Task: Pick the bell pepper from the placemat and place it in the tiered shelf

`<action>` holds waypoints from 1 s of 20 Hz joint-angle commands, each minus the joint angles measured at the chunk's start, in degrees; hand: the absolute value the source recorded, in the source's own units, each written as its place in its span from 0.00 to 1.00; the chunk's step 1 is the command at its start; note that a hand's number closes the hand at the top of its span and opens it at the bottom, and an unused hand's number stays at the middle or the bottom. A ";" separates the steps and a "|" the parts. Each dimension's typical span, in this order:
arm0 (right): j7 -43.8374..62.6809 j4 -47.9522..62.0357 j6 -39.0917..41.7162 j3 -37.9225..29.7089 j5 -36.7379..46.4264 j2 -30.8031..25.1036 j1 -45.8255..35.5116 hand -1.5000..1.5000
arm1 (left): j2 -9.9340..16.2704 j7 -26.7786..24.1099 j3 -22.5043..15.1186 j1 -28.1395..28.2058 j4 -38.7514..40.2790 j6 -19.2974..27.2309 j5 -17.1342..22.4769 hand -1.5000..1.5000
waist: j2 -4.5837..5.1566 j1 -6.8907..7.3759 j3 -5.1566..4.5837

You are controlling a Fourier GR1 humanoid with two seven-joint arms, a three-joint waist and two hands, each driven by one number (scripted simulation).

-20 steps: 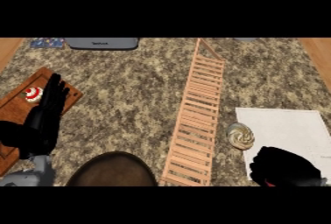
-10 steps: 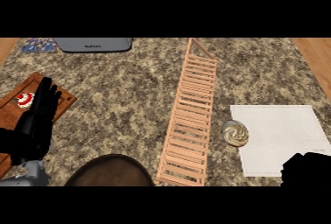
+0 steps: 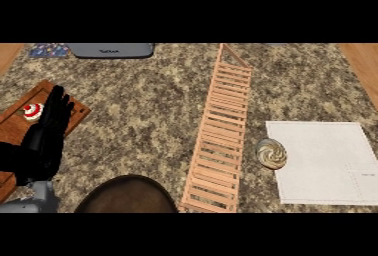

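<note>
Speckled stone counter (image 3: 148, 100) carries a white placemat (image 3: 325, 165) whose left edge the pale round swirled item (image 3: 272, 153) overlaps, just right of the long wooden tiered shelf (image 3: 221, 135), with the open, straight-fingered left hand (image 3: 46, 137) well beyond it; right hand unseen.

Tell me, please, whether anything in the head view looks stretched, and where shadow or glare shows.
Head view: the tiered shelf runs long and narrow up the counter, tapering toward the top, so the view's angle stretches it; no glare shows on the white placemat; the left robot hand is very dark, with little detail.
</note>
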 commanded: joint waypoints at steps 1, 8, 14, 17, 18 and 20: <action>8.29 0.71 4.36 -2.03 -6.44 1.09 -6.11 1.00 | -0.30 -2.05 0.20 0.75 0.49 -1.36 -0.03 0.50 | 0.17 0.86 0.07; 21.59 5.50 -0.62 8.35 -6.05 8.98 -20.73 1.00 | -1.93 0.71 -1.26 -3.15 1.79 0.45 -2.35 0.50 | 0.35 1.66 0.08; 26.20 10.48 -2.04 11.85 -2.22 18.44 -28.23 1.00 | -0.96 -0.45 1.49 -1.64 1.43 -1.58 -0.37 0.50 | 0.24 1.38 0.09; 28.85 10.64 -2.63 12.00 -0.80 22.14 -30.82 1.00 | -3.29 1.82 -1.11 -0.11 -2.15 0.69 -2.70 0.50 | 0.13 1.15 0.11; 24.48 14.32 -2.61 13.50 3.41 23.98 -30.43 1.00 | -0.96 -2.20 1.39 2.14 -0.48 -3.39 0.11 0.50 | 0.20 1.31 0.11; 24.93 17.41 -5.58 15.23 5.74 28.33 -32.87 1.00 | -0.41 1.35 1.77 -1.95 1.02 -2.90 -0.16 0.50 | 0.26 1.33 0.11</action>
